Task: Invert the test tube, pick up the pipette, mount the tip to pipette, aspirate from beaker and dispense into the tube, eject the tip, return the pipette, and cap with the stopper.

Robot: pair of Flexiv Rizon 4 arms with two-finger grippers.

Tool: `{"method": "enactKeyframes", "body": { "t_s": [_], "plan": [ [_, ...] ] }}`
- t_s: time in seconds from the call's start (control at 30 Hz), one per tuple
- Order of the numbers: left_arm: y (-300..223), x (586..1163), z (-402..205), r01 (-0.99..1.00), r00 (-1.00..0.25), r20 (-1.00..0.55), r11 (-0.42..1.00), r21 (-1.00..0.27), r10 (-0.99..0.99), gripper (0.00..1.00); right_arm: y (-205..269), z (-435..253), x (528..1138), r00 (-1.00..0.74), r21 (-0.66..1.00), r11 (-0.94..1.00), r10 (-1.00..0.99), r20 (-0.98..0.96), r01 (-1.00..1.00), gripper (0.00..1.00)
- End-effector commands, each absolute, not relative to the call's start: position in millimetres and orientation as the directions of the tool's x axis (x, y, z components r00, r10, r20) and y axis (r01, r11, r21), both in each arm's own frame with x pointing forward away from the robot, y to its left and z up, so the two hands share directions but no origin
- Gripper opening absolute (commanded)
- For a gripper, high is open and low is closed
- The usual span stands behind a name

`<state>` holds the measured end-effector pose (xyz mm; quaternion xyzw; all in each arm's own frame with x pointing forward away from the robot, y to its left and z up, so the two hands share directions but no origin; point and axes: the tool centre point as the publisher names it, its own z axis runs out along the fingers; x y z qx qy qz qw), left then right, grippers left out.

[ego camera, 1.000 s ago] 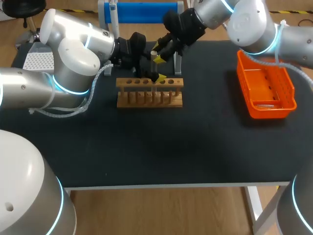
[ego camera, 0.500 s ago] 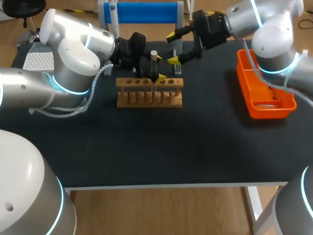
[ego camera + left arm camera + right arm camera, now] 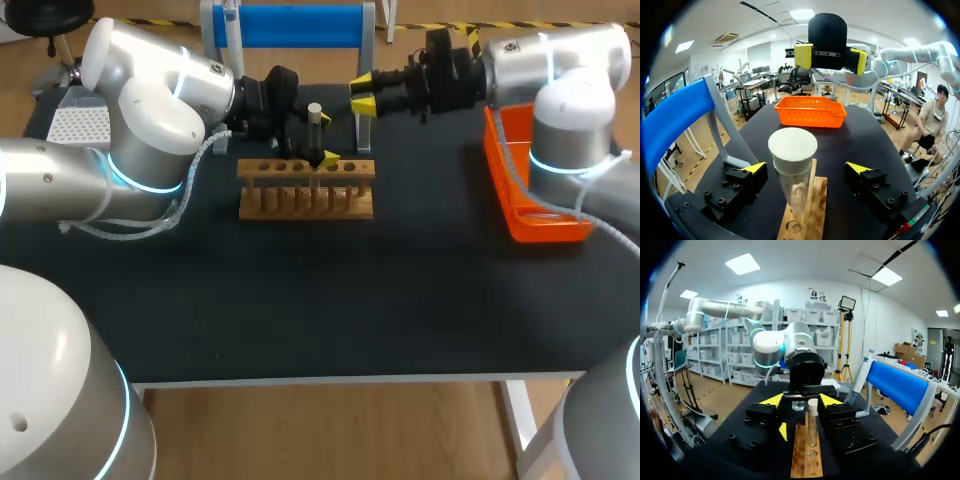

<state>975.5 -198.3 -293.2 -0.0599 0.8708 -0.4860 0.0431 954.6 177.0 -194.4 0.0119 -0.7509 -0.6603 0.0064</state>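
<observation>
A clear test tube (image 3: 315,135) with a white stopper (image 3: 315,109) stands upright in the wooden rack (image 3: 305,190). My left gripper (image 3: 316,152) is open around the tube; in the left wrist view the stoppered tube (image 3: 792,170) stands between the fingers (image 3: 747,176), apart from both. My right gripper (image 3: 362,94) hangs in the air to the right of the tube, open and empty, pointing at it. From the right wrist view the tube (image 3: 812,425) and rack (image 3: 807,455) lie ahead of its own gripper (image 3: 801,400). The pipette (image 3: 231,22) hangs on the blue stand (image 3: 288,25).
An orange basket (image 3: 545,185) sits at the table's right side, under my right arm. A white tip box (image 3: 78,124) lies at the far left behind my left arm. The black tabletop (image 3: 330,300) in front of the rack is bare.
My right gripper let go of the stopper on the tube, drew back to the right, and its fingers have moved a little farther apart. The left arm and the tube have stayed put.
</observation>
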Motion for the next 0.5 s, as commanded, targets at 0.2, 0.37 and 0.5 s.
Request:
{"method": "enactKeyframes", "body": {
  "t_s": [0.2, 0.37, 0.5],
  "plan": [
    [-198.1, 976.2, -293.2, -0.062, -0.989, -0.016, 0.521, -0.851, -0.144, 1.00, 192.2, -194.6, 961.8, -0.998, 0.998, 0.047, -0.041, 0.041, 0.040, 0.00],
    [-198.1, 976.2, -293.2, -0.062, -0.989, -0.016, 0.521, -0.851, -0.144, 1.00, 201.4, -195.3, 961.9, -0.997, 0.998, 0.040, -0.047, 0.055, 0.053, 0.00],
    [-198.1, 976.2, -293.2, -0.062, -0.989, -0.016, 0.521, -0.851, -0.144, 1.00, 210.1, -196.6, 961.8, -0.998, 0.998, 0.050, -0.054, 0.045, 0.042, 0.00]
  ]
}}
